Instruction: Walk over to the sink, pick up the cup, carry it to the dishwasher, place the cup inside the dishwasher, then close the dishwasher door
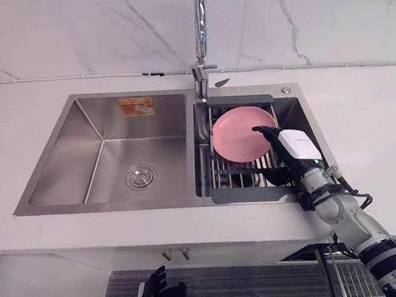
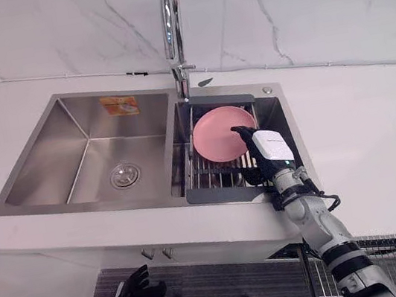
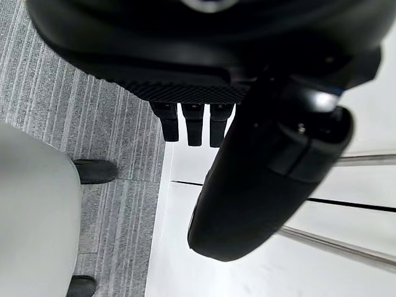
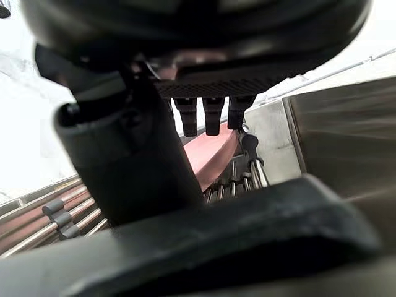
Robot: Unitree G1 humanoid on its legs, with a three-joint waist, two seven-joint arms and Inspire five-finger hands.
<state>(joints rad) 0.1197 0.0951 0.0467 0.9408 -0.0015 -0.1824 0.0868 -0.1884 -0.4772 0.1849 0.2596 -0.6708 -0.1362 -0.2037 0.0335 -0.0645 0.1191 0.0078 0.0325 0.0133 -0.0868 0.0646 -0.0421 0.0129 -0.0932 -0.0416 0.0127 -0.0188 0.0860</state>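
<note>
I'm on the pick-up step. My right hand (image 1: 292,146) reaches into the rack (image 1: 250,191) in the sink's (image 1: 60,181) right basin, with fingers straight, released and holding nothing, their tips at the pink plate (image 1: 237,133). I can't pick out the cup with certainty; a dark shape low in the rack may be it. Next I'd need to find it, dip lower and curl round it. My left hand (image 1: 155,295) hangs relaxed below the sink's front edge.

i have open room down into the left basin (image 1: 112,151), but the right basin (image 1: 296,114) is crowded by a dish rack (image 1: 250,191) and pink plate (image 1: 235,136), faucet (image 1: 199,20) standing over the divider.
</note>
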